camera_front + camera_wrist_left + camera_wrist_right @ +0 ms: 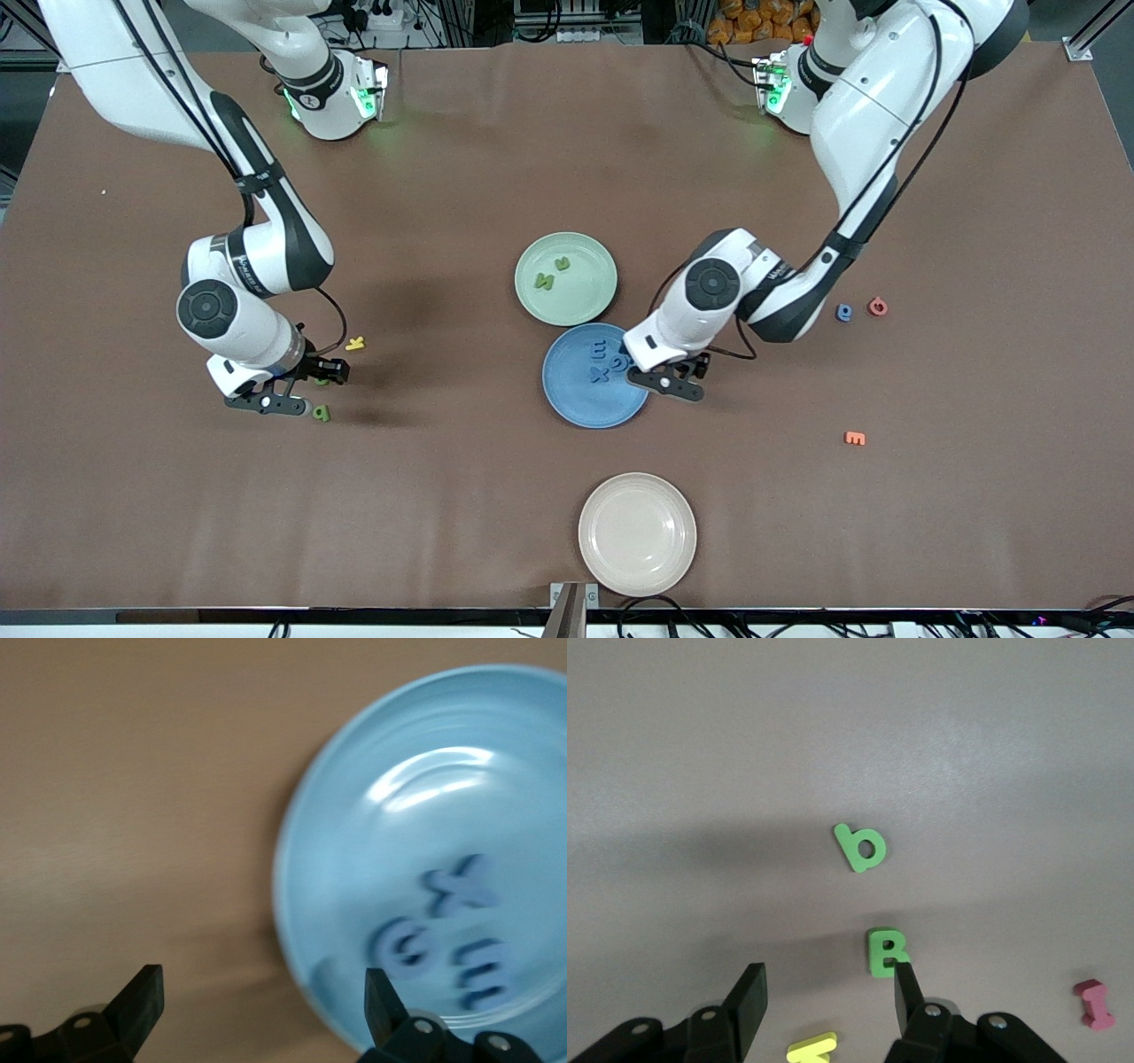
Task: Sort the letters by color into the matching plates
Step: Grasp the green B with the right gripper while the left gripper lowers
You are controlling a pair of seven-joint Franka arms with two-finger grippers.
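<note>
Front view is showing the left gripper (671, 381) hanging over the blue plate's (576, 408) rim, jaws spread wide and holding nothing. Three blue letters (606, 359) are lying in that plate, and two green letters (553, 273) are sitting in the mint plate (585, 301). The right gripper (285, 394) is hovering with jaws apart over two green letters (873, 904) on the table (443, 496). One blue letter (843, 312) is lying beside a red one (877, 307).
</note>
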